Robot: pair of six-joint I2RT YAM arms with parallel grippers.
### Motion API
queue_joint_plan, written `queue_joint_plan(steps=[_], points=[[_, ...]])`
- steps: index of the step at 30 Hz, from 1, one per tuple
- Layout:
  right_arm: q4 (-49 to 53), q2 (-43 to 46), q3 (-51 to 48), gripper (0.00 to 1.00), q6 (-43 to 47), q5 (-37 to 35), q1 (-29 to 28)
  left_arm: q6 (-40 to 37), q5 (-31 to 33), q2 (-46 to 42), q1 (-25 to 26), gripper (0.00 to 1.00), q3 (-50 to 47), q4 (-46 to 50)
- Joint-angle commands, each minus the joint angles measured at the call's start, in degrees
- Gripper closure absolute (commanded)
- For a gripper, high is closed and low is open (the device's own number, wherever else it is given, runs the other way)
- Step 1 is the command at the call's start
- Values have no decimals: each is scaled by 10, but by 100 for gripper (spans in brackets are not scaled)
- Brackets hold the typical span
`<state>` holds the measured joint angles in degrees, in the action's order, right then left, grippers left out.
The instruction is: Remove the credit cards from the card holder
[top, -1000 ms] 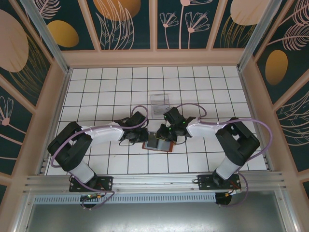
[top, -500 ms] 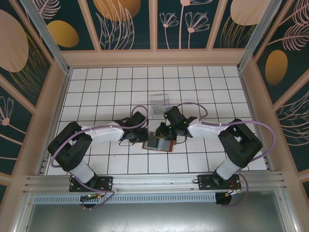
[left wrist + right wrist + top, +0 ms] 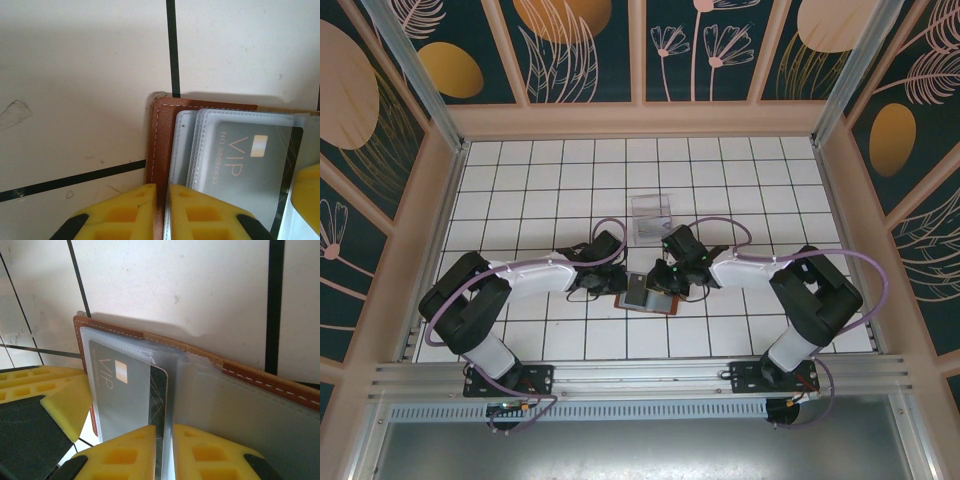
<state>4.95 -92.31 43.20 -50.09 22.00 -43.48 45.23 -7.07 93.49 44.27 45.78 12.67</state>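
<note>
I note a white tiled table (image 3: 520, 180), floral wall panels (image 3: 590, 50) around. Left gripper (image 3: 162, 189) clamps the card holder (image 3: 161, 125) by its leather edge; right gripper (image 3: 164, 430) pinches the credit card (image 3: 120, 395).

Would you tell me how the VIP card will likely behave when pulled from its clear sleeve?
The VIP card looks thin and flat, so probably stiff and light. Its clear sleeve looks soft and snug, so it may drag along.

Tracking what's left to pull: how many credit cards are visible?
1: the dark VIP card in the front clear sleeve of the card holder. More may hide in sleeves behind.
</note>
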Motion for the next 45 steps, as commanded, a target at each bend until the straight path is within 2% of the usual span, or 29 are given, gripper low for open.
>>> queue_joint_plan(steps=[1, 15, 22, 30, 45], points=[[-17, -12, -10, 82, -6, -5, 3, -10, 14, 33, 1, 85, -14, 58], [-61, -32, -33, 83, -13, 10, 5, -13, 8, 42, 2, 85, -13, 56], [-83, -26, -49, 87, -22, 11, 8, -13, 8, 43, 3, 85, -11, 59], [-66, 2, -61, 91, -20, -2, 18, -14, 13, 41, 2, 86, -10, 65], [-26, 56, -60, 90, 0, -2, 38, -14, 14, 36, 2, 86, -9, 70]])
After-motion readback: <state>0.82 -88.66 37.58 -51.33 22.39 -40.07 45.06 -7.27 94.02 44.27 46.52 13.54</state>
